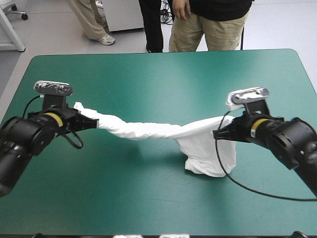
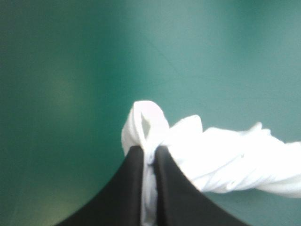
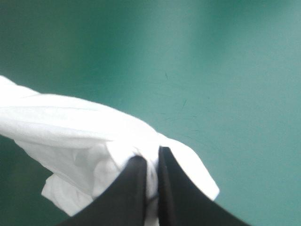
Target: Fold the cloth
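The table (image 1: 158, 74) is covered in teal-green, and its far corners are rounded. Beyond its far edge a pale grey floor (image 1: 49, 34) is seen, evenly lit. A white cabinet (image 1: 124, 15) is set there, and a chair's castored base (image 1: 22, 16) is seen past the table's far left corner.

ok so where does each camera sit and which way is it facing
High view: above and behind the robot, looking forward and down at the teal-green table; both arms show, the left gripper and right gripper each shut on the T-shirt.
Left wrist view: above the left wrist, looking along its black fingers at the T-shirt's pinched end and the table.
Right wrist view: above the right wrist, its own fingers pinching the other end.
Shared: each wrist view shows one end of the T-shirt seen whole from above.
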You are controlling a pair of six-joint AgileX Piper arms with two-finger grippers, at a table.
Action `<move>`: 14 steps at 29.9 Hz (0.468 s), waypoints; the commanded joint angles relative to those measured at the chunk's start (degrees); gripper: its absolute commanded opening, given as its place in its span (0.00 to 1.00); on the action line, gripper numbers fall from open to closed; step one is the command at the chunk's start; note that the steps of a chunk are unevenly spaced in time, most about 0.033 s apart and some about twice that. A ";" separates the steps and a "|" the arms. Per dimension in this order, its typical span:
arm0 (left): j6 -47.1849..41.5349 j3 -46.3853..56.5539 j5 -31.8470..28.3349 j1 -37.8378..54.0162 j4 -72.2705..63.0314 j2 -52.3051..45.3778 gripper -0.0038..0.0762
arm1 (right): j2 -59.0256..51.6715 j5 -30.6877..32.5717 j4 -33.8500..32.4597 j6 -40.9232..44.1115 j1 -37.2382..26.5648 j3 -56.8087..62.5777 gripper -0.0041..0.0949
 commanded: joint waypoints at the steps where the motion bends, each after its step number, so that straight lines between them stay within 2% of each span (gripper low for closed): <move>1: -2.48 -2.17 -6.63 1.24 3.27 7.51 0.04 | 6.70 -9.49 -0.99 1.51 -2.32 -0.57 0.02; 5: -2.48 -4.41 -9.28 2.04 4.98 17.06 0.04 | 15.85 -15.12 2.42 1.51 -6.36 -2.32 0.02; 14: -5.59 -8.48 -12.92 7.45 5.10 29.92 0.04 | 30.80 -15.09 10.99 -5.37 -15.80 -11.81 0.02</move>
